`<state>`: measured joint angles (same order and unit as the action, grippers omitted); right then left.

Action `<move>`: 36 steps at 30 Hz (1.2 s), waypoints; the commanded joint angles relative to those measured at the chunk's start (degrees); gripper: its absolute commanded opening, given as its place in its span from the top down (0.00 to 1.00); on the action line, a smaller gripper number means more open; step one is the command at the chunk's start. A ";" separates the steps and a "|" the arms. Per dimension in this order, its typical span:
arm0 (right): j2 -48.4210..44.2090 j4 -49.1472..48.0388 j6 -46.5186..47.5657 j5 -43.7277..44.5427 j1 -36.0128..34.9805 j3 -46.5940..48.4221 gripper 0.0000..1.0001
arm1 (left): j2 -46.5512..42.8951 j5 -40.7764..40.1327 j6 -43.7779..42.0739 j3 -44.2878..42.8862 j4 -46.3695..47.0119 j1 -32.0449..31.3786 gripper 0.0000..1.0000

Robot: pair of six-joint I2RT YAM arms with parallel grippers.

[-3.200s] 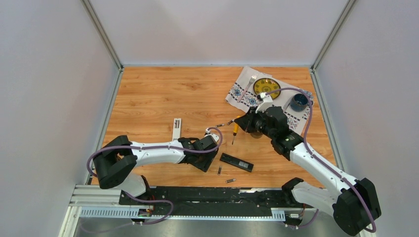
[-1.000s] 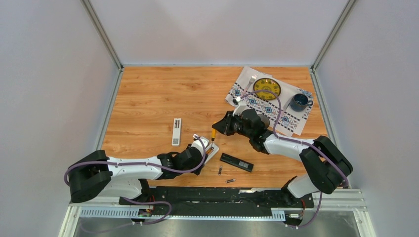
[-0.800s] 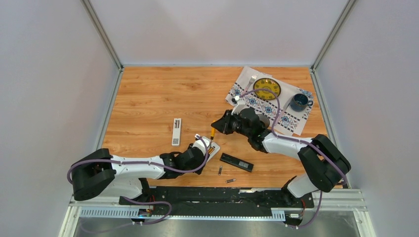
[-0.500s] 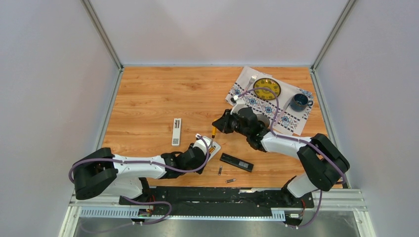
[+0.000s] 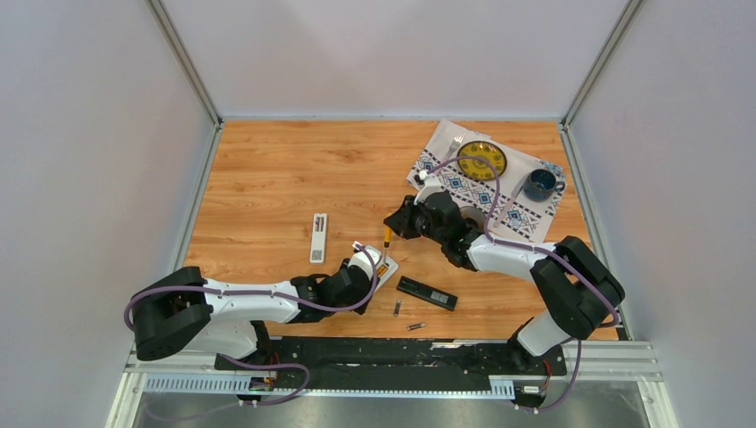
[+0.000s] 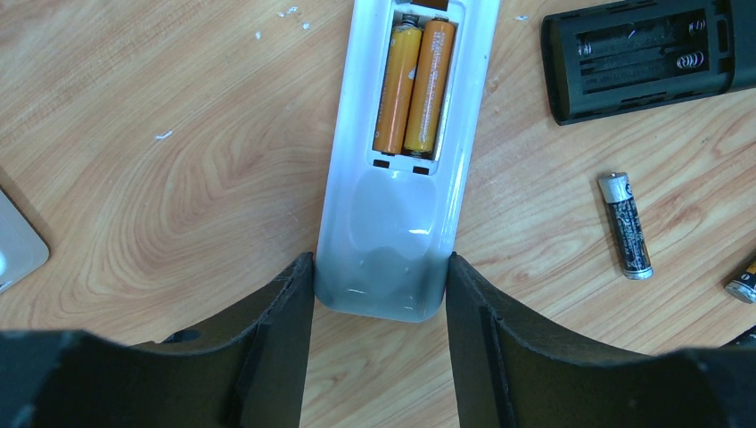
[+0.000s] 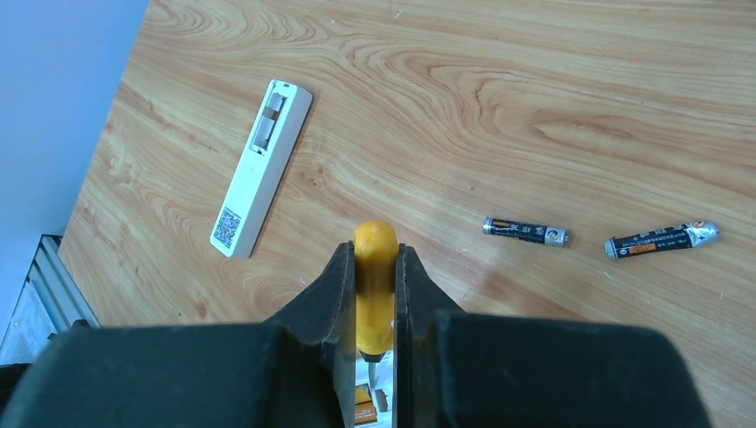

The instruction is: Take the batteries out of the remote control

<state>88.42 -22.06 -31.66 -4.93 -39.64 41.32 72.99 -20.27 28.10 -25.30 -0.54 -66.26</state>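
A second white remote control [image 7: 261, 178] lies flat on the table [image 6: 134, 178], well apart to the left of the work area.

The left gripper [image 6: 379, 267] is closed on the white remote control [image 6: 392, 214]. Its two fingers press the long edges at the near end, and the compartment faces up.

Two orange batteries [image 6: 414, 85] sit side by side in the open compartment, touching each other. Metal contacts show at the far end.

Each cell is judged light, rigid and smooth-skinned. It is likely to roll freely once out, and the contact pressure probably holds it until one end is levered up. The best point of attack appears to be the end nearest the left gripper, where small notches in the compartment wall leave room for a tip. The sides offer no gap for fingers.

Above the white remote control, the right gripper [image 7: 374, 250] is closed narrowly on the yellow handle of a screwdriver [image 7: 374, 294]. The tip points down toward the compartment. Whether it touches a cell cannot be told.

To the right, the black remote control [image 6: 642, 53] lies with its compartment open and empty. Dark batteries [image 6: 626, 225] lie loose on the table near it, apart from each other.
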 commanded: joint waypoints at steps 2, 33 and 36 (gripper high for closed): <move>0.79 0.62 2.57 1.76 -0.70 0.78 1.00 | 1.45 1.55 1.70 1.22 -1.75 -0.27 0.69; -0.80 1.32 4.94 7.45 -4.56 1.48 1.00 | 2.59 1.90 1.96 1.22 -1.31 -0.27 0.72; -0.80 1.32 6.96 11.15 -6.32 1.48 1.00 | 3.12 2.25 1.96 1.04 -1.22 -0.27 0.72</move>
<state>87.05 -20.36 -28.21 -0.97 -43.53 41.19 73.43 -20.73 28.29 -25.28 -0.01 -66.37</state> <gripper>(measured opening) 0.128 0.585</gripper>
